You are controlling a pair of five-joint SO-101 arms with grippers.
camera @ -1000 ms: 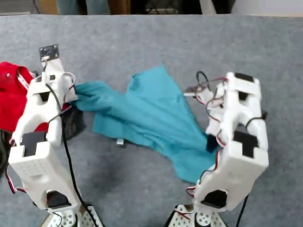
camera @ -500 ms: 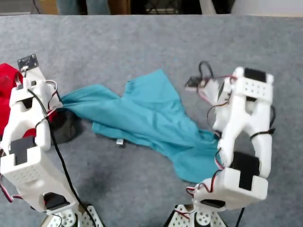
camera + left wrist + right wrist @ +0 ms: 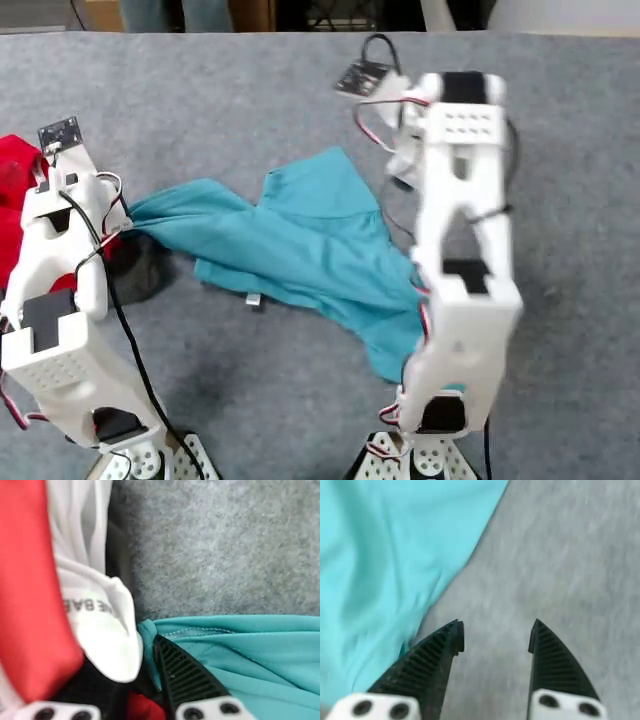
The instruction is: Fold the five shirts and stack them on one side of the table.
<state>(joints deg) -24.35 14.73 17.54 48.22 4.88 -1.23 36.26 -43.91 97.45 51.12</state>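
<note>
Left wrist view: left hand (image 3: 148, 652) seemingly clamps the teal shirt (image 3: 250, 645); right wrist view: right hand (image 3: 497, 630) gapes at its edge.

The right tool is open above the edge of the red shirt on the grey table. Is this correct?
Not quite. The right wrist view shows the right tool open above the edge of the teal shirt, not a red one, on the grey table.

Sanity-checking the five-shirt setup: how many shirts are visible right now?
4: teal shirt spread in the middle, red shirt at far left, dark one and white one beside the red. Others may be hidden underneath.
</note>
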